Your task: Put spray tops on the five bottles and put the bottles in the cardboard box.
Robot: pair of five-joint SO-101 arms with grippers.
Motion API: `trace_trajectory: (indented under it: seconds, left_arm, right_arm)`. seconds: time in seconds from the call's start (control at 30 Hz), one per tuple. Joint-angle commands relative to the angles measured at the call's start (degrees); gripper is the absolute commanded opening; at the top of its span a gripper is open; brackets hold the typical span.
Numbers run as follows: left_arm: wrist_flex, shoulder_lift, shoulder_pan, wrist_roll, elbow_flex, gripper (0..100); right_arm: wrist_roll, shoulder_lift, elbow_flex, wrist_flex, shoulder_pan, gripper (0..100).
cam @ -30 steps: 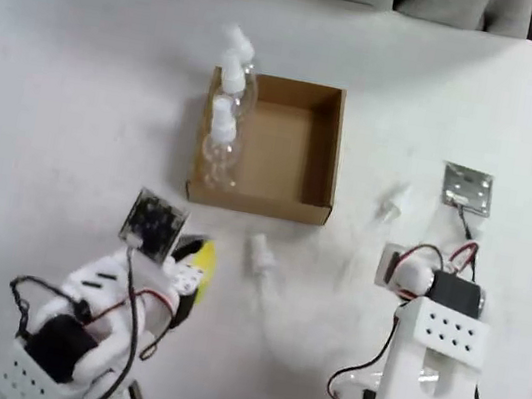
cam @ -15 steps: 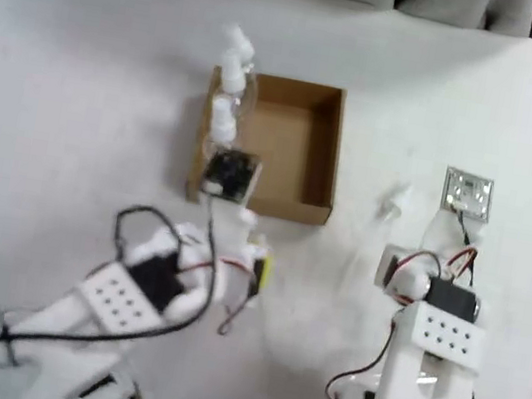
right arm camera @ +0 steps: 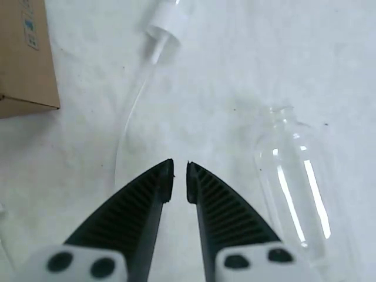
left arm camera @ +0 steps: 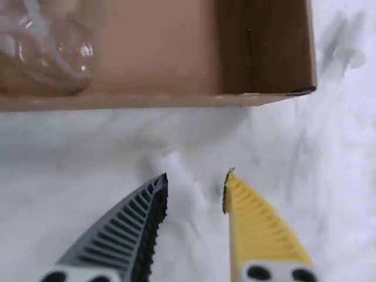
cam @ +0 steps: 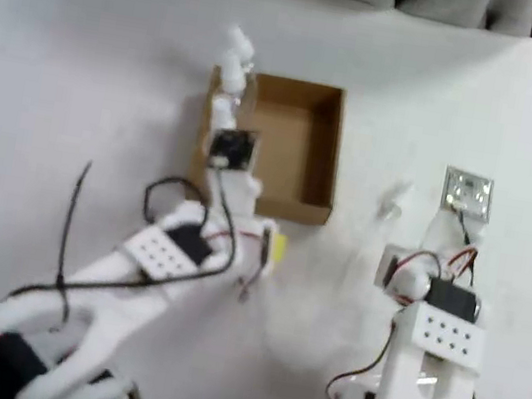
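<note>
The box (cam: 293, 153) stood open on the table (cam: 82, 79), with broad bare surface beyond its far wall and on both flanks. Capped bottles (cam: 232, 71) stood crowded against the box wall on the left arm's side, their tops rising above the rim. The rest of the box floor was bare cardboard.

The left gripper (left arm camera: 195, 182) hung low over the table just outside the box's near wall, apart from that edge. Its jaws were spread wide, grey finger on one side and yellow on the other. A white top (left arm camera: 176, 185) lay on the table in that gap, closer to the grey finger. It was too blurred to tell whether a bottle was attached or whether either finger touched it.

The right gripper (right arm camera: 179, 176) hovered over the table off the box's near corner on the right arm's side. Its black jaws were drawn almost together with only a slit between, holding nothing. A loose spray top (right arm camera: 163, 29) with its thin tube lay beside that box corner. An uncapped bottle (right arm camera: 296, 188) lay on its side farther from the box, apart from both.
</note>
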Motion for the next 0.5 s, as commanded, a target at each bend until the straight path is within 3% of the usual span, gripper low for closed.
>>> trace_trajectory:
  seconds: [0.0, 0.13, 0.47]
  left_arm:
    - [3.6, 6.46, -0.66, 0.7, -7.56, 19]
    - [4.04, 10.51, -0.84, 6.51, -9.23, 19]
    - [6.59, 11.56, -0.92, 7.12, -8.97, 21]
  right_arm:
    - [0.53, -1.27, -0.26, -0.75, 0.22, 1.8]
    - [0.62, -1.27, -0.26, -0.75, 0.22, 1.9]
    - [0.62, -1.27, 0.35, -1.1, 0.22, 2.0]
